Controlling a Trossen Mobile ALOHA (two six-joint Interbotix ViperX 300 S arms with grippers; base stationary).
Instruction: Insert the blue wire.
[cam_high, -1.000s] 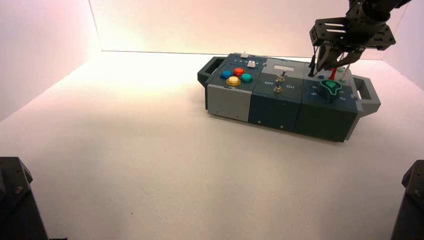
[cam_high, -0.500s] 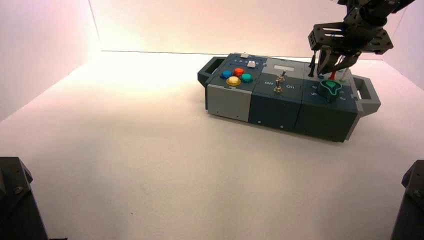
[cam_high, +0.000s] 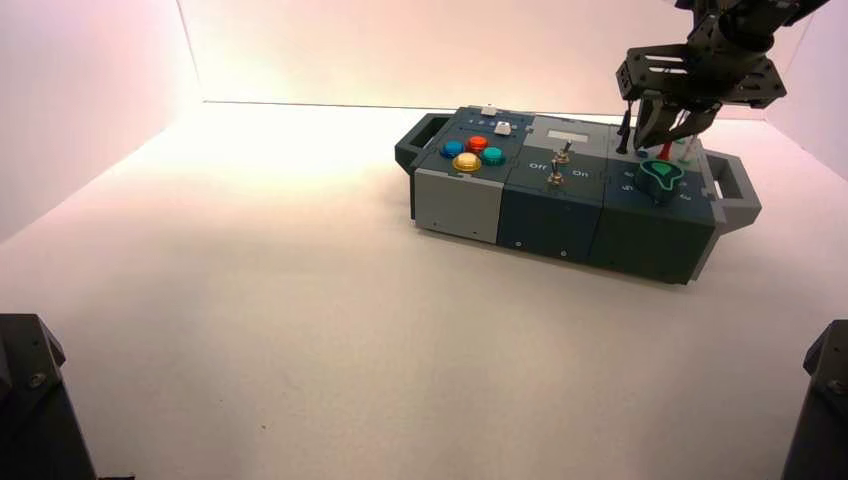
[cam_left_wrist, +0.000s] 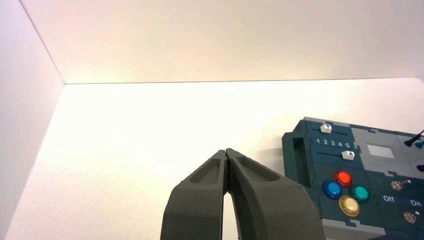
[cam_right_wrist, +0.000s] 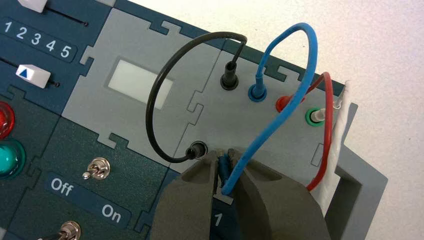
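In the high view, I'm holding the right gripper (cam_high: 658, 138) over the far right part of the box (cam_high: 555, 215), just behind the green knob (cam_high: 660, 178). The blue wire is mostly hiding behind the gripper there.

In the left wrist view, I'm keeping the left gripper (cam_left_wrist: 226, 151) parked over the table (cam_left_wrist: 150, 150), off the left side of the box, its fingertips meeting with nothing between them.

In the right wrist view, I'm pinching the loose plug (cam_right_wrist: 223, 167) of the blue wire (cam_right_wrist: 311, 55) between the right gripper's fingers, which are standing apart by only the plug's thickness. The plug's long axis is running along the fingers, its metal tip pointing away from the wrist and showing between the fingertips, beside the black plug (cam_right_wrist: 196, 150) nearer the gripper. From the plug's back end the wire is arching up over the gray panel (cam_right_wrist: 260, 122) and curving down to its other plug (cam_right_wrist: 258, 90), which is sitting in the blue socket (cam_right_wrist: 257, 99) between the black and red ones.
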